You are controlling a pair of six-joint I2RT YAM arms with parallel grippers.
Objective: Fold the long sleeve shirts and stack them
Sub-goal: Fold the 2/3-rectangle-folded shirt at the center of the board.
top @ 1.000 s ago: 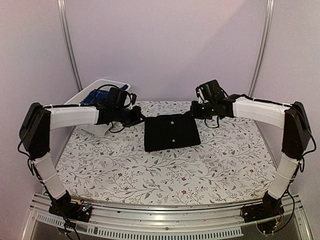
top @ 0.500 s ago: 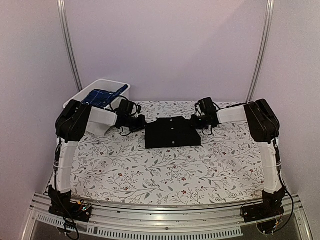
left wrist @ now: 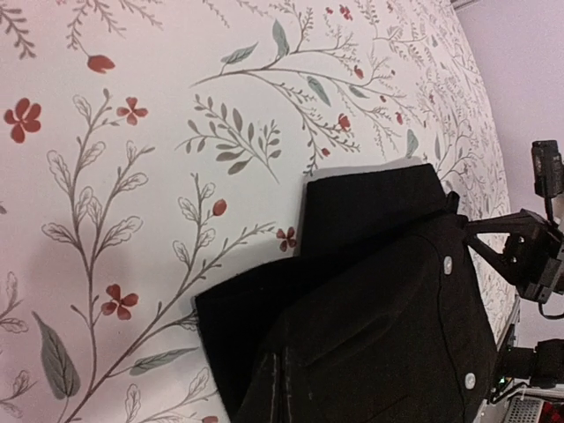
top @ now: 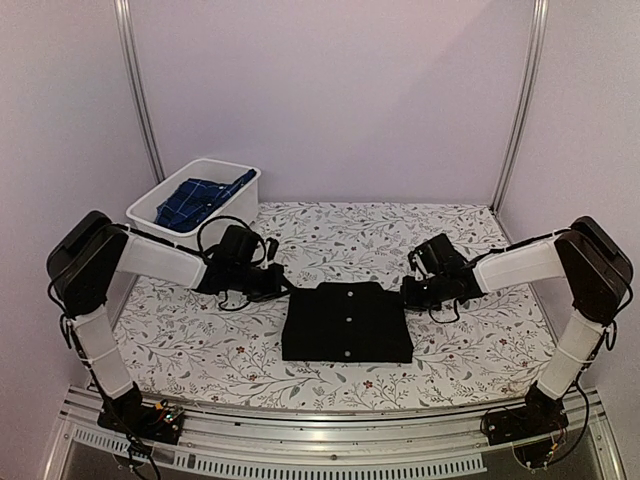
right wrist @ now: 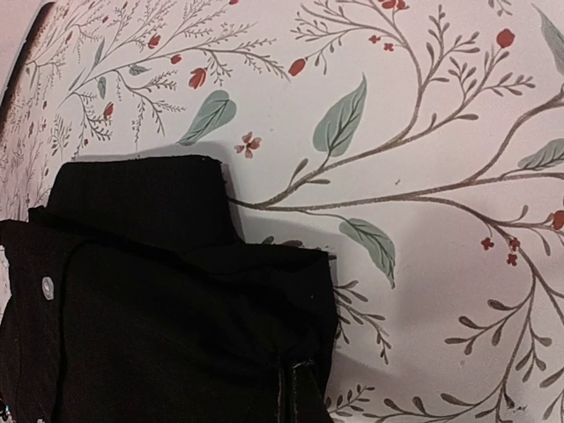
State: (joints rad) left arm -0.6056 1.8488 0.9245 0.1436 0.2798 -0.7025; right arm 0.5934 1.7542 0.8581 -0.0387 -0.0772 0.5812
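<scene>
**Top view.** The black shirt (top: 347,325) lies folded into a flat rectangle on the floral tablecloth (top: 200,340), near the front edge, with the placket up. My left gripper (top: 278,287) and right gripper (top: 410,292) sit at its two far corners. The plaid shirt (top: 195,200) is bunched in the white tub (top: 240,172) at far left, well apart from the black one and not yet folded.

**Left wrist.** My fingers are pinched closed on the black shirt's shoulder corner. The fabric is matte and woven, with small pale buttons (left wrist: 448,263) down the front. What looks like the collar (left wrist: 370,198) juts out at the far edge.

**Right wrist.** The same holds on this side: the jaws are clamped on the opposite corner, and the layers step at the edge.

**Handling, my judgement.**
- The shirt is light and limp, with no stiffness.
- The plies would slide apart if I lifted it by one layer.
- I should take hold through all layers at the corners, both sides together, and keep it low.
- The printed cloth beneath looks smooth, so sliding the shirt should be easy.
</scene>
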